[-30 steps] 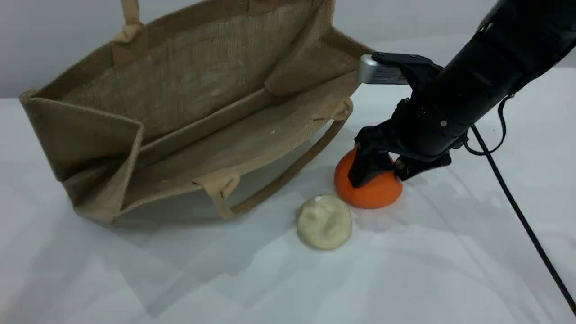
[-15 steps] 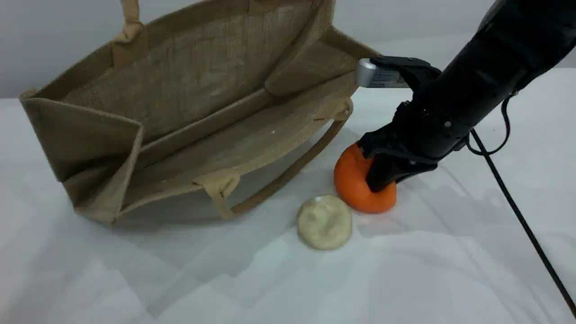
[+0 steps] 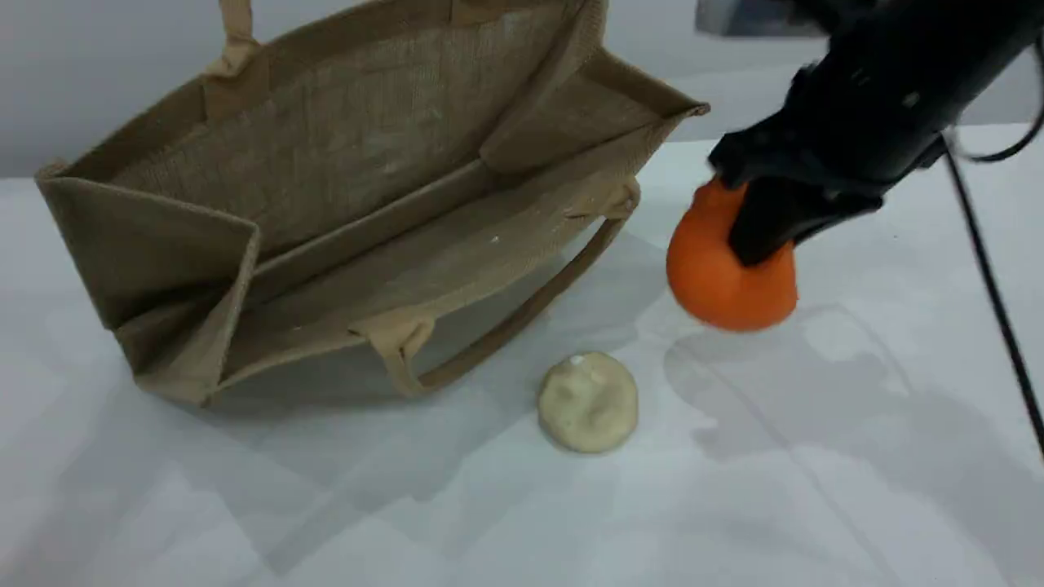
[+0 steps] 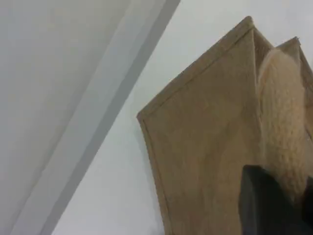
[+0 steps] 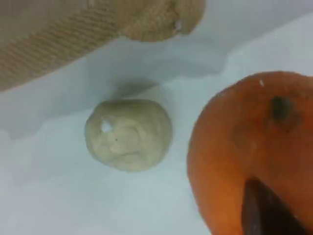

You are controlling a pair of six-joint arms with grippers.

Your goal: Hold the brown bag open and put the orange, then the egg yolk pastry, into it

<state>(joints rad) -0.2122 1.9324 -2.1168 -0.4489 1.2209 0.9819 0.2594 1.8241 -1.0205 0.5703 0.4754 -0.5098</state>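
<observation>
The orange (image 3: pixel 718 289) hangs in air, pinched by right pincer (image 3: pixel 749 240); left pincer (image 4: pixel 266 205) pinches brown bag (image 4: pixel 205 147).

No legible text, label, brand, number or sign appeared in any view. The bag (image 3: pixel 342 163), orange (image 3: pixel 718 285) and pastry (image 3: pixel 587 401) showed plain surfaces. The grey block (image 3: pixel 746 18) at the upper right of the scene view was too blurred to read.

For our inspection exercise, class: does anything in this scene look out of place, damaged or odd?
Nothing is spilled or broken. The egg yolk pastry looks dented on top, and the brown bag slumps on its side, mouth gaping, one end wall folded inward. The orange hangs clear of the table in the right gripper.
</observation>
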